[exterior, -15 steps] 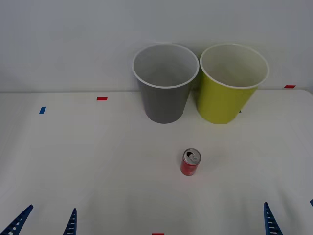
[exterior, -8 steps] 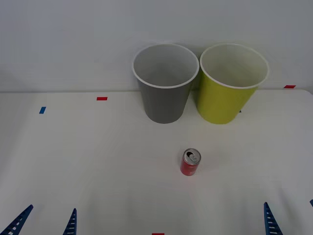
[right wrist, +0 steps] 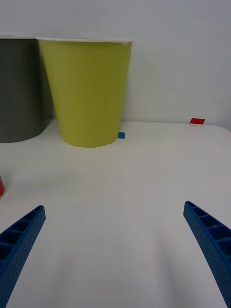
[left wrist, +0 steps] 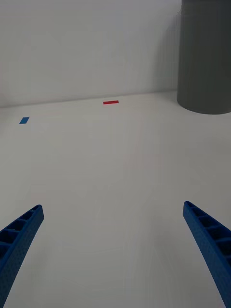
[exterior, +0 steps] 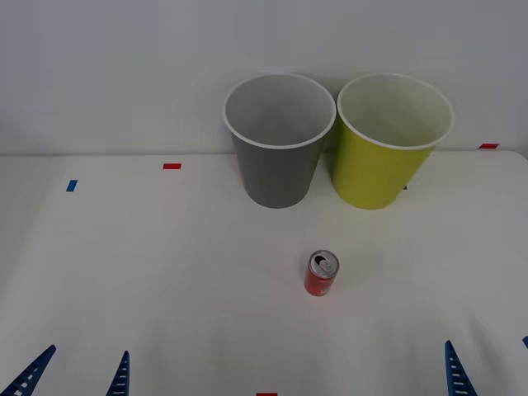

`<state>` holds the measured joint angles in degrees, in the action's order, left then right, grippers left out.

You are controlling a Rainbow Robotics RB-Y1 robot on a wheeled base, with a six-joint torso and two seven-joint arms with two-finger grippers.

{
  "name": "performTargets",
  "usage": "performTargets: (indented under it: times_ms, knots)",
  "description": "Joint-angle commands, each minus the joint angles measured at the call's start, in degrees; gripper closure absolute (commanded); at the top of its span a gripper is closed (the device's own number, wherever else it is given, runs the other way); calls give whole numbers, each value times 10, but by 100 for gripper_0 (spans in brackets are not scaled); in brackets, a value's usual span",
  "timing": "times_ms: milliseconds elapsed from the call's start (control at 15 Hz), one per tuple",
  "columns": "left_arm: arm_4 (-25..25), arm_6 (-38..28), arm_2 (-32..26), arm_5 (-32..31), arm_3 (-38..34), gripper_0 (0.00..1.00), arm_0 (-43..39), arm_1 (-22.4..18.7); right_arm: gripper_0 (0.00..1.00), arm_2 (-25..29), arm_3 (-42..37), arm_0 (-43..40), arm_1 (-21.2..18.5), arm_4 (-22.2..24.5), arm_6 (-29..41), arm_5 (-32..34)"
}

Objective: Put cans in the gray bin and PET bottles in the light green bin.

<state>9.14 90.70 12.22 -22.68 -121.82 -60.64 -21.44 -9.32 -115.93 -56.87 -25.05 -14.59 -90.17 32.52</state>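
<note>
Nothing has moved since the earlier frames | left gripper [exterior: 78,375] — near table edge, jaws wide apart, holding nothing | right gripper [right wrist: 115,250] — near edge, jaws wide apart, empty | can [exterior: 321,273] upright on table [exterior: 165,272], mid-depth | gray bin [exterior: 279,140] and light green bin [exterior: 392,140] side by side, far edge.

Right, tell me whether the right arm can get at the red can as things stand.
Probably yes. The can stands upright alone on the table, well in front of both bins, and the right claw is open at the near edge with bare table between them.
</note>
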Motion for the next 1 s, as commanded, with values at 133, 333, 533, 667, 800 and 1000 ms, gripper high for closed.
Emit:
performTargets:
  times_ms: [133, 333, 533, 667, 800, 1000]
  knots:
    - [0, 0, 0, 0, 0, 0, 0, 0, 0, 0, 0, 0, 0, 0, 0, 0]
    - [0, 0, 0, 0, 0, 0, 0, 0, 0, 0, 0, 0, 0, 0, 0, 0]
    - [0, 0, 0, 0, 0, 0, 0, 0, 0, 0, 0, 0, 0, 0, 0, 0]
    - [0, 0, 0, 0, 0, 0, 0, 0, 0, 0, 0, 0, 0, 0, 0, 0]
    - [0, 0, 0, 0, 0, 0, 0, 0, 0, 0, 0, 0, 0, 0, 0, 0]
    - [0, 0, 0, 0, 0, 0, 0, 0, 0, 0, 0, 0, 0, 0, 0, 0]
